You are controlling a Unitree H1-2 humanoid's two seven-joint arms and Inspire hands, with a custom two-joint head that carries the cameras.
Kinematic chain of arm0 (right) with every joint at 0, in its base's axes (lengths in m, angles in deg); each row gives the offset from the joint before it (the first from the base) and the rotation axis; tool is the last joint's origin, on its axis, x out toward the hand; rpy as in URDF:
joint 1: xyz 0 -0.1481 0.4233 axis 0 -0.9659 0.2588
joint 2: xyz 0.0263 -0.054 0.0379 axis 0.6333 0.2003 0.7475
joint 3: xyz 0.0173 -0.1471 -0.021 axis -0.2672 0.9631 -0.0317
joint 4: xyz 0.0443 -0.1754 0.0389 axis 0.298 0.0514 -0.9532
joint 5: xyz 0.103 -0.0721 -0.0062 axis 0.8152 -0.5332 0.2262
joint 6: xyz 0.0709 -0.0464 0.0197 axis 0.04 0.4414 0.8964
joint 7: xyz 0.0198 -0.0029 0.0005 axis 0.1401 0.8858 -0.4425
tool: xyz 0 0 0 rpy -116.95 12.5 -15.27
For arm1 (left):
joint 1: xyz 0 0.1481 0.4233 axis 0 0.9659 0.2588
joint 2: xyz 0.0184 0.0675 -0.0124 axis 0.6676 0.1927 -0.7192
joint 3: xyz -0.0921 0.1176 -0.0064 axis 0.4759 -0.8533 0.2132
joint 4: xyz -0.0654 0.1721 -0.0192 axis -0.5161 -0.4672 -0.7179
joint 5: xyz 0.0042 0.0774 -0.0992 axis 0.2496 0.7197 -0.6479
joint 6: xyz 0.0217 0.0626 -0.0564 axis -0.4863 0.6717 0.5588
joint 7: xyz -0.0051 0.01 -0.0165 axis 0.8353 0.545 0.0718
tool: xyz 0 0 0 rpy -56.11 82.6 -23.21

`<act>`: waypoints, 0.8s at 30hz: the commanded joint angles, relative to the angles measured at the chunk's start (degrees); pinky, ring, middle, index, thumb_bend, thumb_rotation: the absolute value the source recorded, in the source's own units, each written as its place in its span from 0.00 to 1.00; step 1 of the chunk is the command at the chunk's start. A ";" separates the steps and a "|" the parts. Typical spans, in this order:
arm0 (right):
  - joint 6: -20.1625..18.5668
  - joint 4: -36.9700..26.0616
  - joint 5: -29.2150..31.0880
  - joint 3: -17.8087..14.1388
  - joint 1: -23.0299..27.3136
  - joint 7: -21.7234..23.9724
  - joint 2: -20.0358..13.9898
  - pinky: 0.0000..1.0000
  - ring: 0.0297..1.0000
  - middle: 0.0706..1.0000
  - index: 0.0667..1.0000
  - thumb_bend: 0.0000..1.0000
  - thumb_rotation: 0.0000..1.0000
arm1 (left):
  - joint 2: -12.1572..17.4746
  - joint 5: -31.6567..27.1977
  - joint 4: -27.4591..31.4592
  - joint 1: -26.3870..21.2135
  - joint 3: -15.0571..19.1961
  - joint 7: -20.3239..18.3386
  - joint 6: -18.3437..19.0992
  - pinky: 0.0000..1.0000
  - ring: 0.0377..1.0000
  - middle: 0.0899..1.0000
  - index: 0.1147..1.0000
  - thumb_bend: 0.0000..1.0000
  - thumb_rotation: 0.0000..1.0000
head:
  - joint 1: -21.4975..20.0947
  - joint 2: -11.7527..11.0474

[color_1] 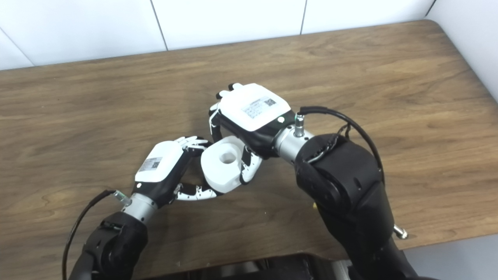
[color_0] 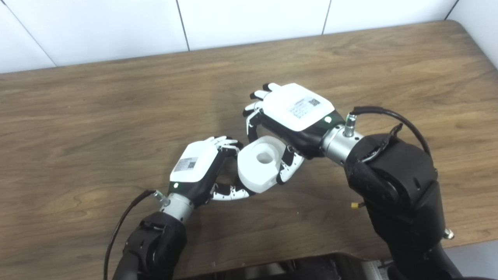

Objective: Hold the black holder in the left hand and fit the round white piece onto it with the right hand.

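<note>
The round white piece [color_0: 260, 168], a thick disc with a hole in its top, sits low over the wooden table [color_0: 97, 116] between both hands. My left hand [color_0: 194, 163] closes on its left side, with the curled fingers [color_0: 227, 144] at the upper edge and the thumb [color_0: 233, 192] along the lower edge. From the right, my right hand [color_0: 297, 107] grips it too: its fingers curl over the far rim and its thumb [color_0: 290, 167] presses the near right side. No black holder shows in either view; whatever is under the piece is hidden.
The table's front edge [color_0: 272, 258] runs just below the arms. A white tiled wall [color_0: 249, 19] stands behind the far edge. Black cables loop off both wrists [color_0: 389, 114].
</note>
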 commanded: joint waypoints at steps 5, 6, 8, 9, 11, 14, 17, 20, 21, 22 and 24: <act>3.11 -0.69 -0.47 -0.44 0.10 1.74 0.77 0.98 0.93 0.82 0.45 0.52 0.15 | -0.28 0.09 1.08 -1.18 -0.07 0.38 -0.50 0.90 0.88 0.79 0.42 0.52 0.06 | 0.09 -0.02; 3.31 -0.59 -0.35 -0.54 -0.08 1.44 0.74 0.98 0.92 0.82 0.45 0.52 0.15 | -0.30 0.07 1.10 -1.17 -0.07 0.36 -0.46 0.90 0.88 0.79 0.42 0.52 0.06 | 0.09 -0.02; 3.57 -0.47 -0.21 -0.70 -0.34 1.02 0.76 0.98 0.92 0.82 0.45 0.52 0.14 | -0.32 0.01 1.09 -1.16 -0.05 0.37 -0.43 0.90 0.88 0.79 0.42 0.52 0.06 | 0.01 -0.07; 3.72 -0.42 -0.12 -0.76 -0.43 0.76 0.75 0.98 0.92 0.82 0.45 0.52 0.14 | -0.32 -0.04 1.07 -1.14 -0.04 0.43 -0.47 0.90 0.88 0.79 0.42 0.52 0.06 | -0.07 -0.15; 3.89 -0.57 -0.30 -0.87 -0.22 1.08 0.89 0.97 0.92 0.83 0.45 0.52 0.14 | -0.27 -0.06 0.89 -1.14 -0.03 0.66 -0.66 0.90 0.88 0.79 0.42 0.52 0.06 | -0.07 -0.15; 3.67 -0.98 0.01 -1.37 0.32 1.50 1.33 0.97 0.93 0.83 0.45 0.52 0.14 | -0.28 -0.14 0.70 -1.14 -0.01 0.93 -0.88 0.90 0.88 0.79 0.42 0.52 0.06 | -0.07 -0.15; 3.58 -0.88 -0.02 -1.81 0.91 2.05 1.72 0.99 0.94 0.83 0.45 0.52 0.14 | -0.35 -0.04 0.48 -1.22 -0.04 0.98 -0.83 0.90 0.88 0.79 0.42 0.52 0.06 | -0.03 -0.28; 3.76 -0.77 0.00 -2.09 1.17 2.10 1.96 1.00 0.95 0.83 0.45 0.52 0.14 | -0.46 0.09 0.59 -1.20 -0.10 0.81 -0.63 0.90 0.88 0.79 0.42 0.52 0.06 | -0.01 -0.27; 3.83 -0.75 0.05 -2.17 1.19 2.02 1.99 1.00 0.95 0.83 0.45 0.52 0.15 | -0.48 0.12 0.62 -1.18 -0.12 0.83 -0.63 0.90 0.88 0.79 0.42 0.52 0.06 | -0.08 -0.23; 3.88 -0.73 0.04 -2.25 1.18 1.97 2.05 1.00 0.95 0.83 0.45 0.52 0.15 | -0.49 0.09 0.60 -1.16 -0.11 0.86 -0.65 0.90 0.88 0.79 0.42 0.52 0.06 | -0.08 -0.23; 3.95 -0.67 0.26 -2.43 1.02 1.52 2.06 1.00 0.94 0.83 0.45 0.52 0.14 | -0.48 -0.06 0.51 -1.16 -0.09 0.94 -0.75 0.90 0.88 0.79 0.42 0.52 0.06 | -0.06 -0.25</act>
